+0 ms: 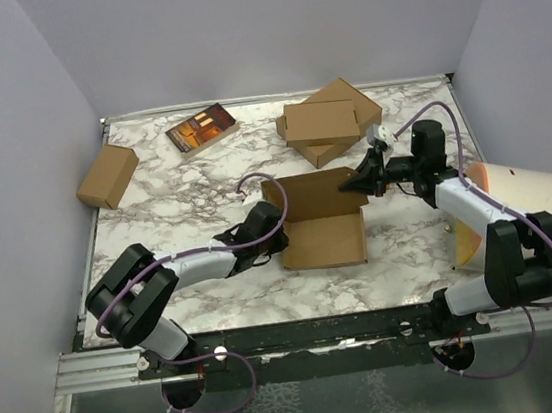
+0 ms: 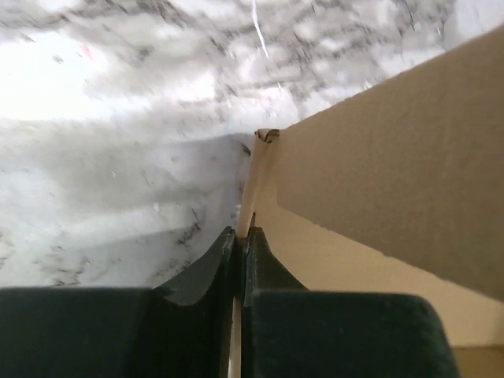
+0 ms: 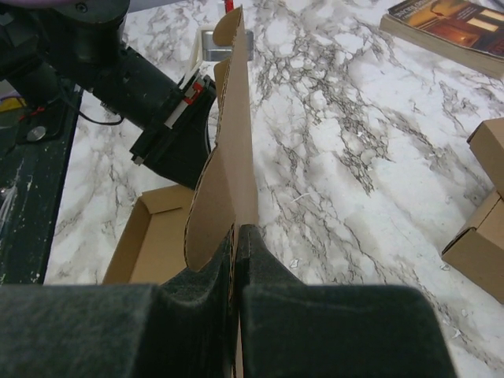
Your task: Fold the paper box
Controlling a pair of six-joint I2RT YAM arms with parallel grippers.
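The paper box (image 1: pixel 326 241) lies half-folded in the middle of the marble table, a shallow brown tray with its back panel (image 1: pixel 315 194) standing upright. My left gripper (image 1: pixel 275 235) is at the tray's left wall. In the left wrist view its jaws (image 2: pixel 240 236) are shut on the thin edge of that cardboard wall (image 2: pixel 253 181). My right gripper (image 1: pixel 356 185) reaches in from the right at the back right corner. It (image 3: pixel 236 234) is shut on an upright cardboard flap (image 3: pixel 234 142), and the open tray (image 3: pixel 153 240) shows to its left.
A stacked pair of folded brown boxes (image 1: pixel 329 121) stands behind the box. A book (image 1: pixel 202 130) lies at the back, and a small carton (image 1: pixel 107 176) at the far left. A cream and orange object (image 1: pixel 519 199) sits at the right edge. Grey walls enclose the table.
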